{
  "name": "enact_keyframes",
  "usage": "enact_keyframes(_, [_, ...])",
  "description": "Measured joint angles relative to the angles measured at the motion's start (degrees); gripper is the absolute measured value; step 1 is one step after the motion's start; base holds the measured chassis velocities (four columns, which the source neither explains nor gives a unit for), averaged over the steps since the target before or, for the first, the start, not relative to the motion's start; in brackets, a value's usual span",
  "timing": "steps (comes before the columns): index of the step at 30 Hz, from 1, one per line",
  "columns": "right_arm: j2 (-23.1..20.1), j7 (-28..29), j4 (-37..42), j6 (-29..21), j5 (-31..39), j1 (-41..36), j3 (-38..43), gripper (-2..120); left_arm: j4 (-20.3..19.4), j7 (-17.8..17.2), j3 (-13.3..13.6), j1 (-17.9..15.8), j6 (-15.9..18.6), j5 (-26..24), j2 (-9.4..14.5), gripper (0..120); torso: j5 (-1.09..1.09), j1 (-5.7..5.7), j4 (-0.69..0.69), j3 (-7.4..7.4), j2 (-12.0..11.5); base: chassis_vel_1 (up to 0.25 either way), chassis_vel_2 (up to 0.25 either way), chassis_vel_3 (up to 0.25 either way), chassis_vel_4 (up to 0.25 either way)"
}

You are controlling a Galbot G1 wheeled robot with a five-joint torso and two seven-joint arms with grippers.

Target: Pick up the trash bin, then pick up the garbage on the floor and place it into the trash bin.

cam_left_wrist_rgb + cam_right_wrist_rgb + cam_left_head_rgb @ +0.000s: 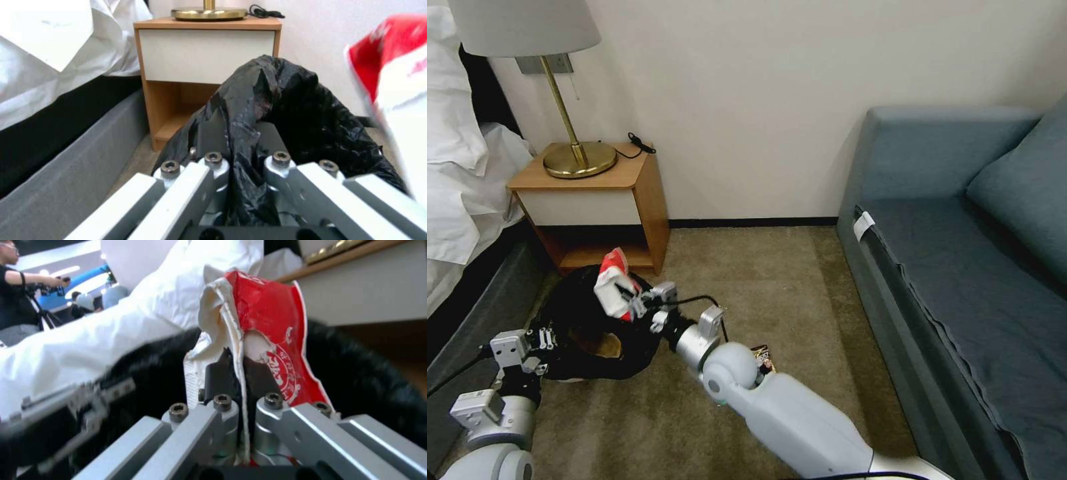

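Head view: our right gripper (630, 303) holds the red-white wrapper (614, 283) over the open mouth of the trash bin (594, 333), which our left gripper (547, 337) holds up by its left rim beside the nightstand (600, 200). In the right wrist view the fingers (222, 373) are closed on the wrapper's lower edge, and its long axis stands up and away from the jaws. In the left wrist view the jaws are clamped narrow on a fold of the black bag (249, 133). The relation that matters is vertical: we judge that the wrapper hangs above the bin's opening, towards its far rim, so release should drop it inside. A brown-gold snack wrapper (762, 357) lies on the carpet (760, 280) beside our right arm.
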Motion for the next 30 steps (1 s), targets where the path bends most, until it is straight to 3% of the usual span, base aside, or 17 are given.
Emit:
enact_keyframes(11, [0.0,0.5,-2.6,0.5,-2.8,-1.9,-0.8,0,-1.3,0.1,0.3,0.6,0.6,-0.5,-0.6,4,0.01,0.00,0.00,0.00,0.0,0.000,0.000,0.000,0.000])
enact_keyframes(15, [-0.3,1.2,-2.8,0.5,-3.3,-2.5,-0.5,19,-1.1,0.3,1.0,0.7,0.4,0.2,-1.2,4,0.01,0.00,0.00,0.00,0.0,0.000,0.000,0.000,0.000])
enact_keyframes(23, [0.0,2.0,-2.4,-0.1,-2.5,-3.6,-0.4,44,-0.8,0.3,1.4,0.5,0.0,0.9,-1.5,4,0.01,0.00,0.00,0.00,0.0,0.000,0.000,0.000,0.000])
enact_keyframes(30, [0.4,4.2,-2.4,-0.3,-4.5,-2.6,1.8,72,0.1,0.5,0.1,0.2,-0.9,0.3,-1.2,4,0.01,0.00,0.00,0.00,0.0,0.000,0.000,0.000,0.000])
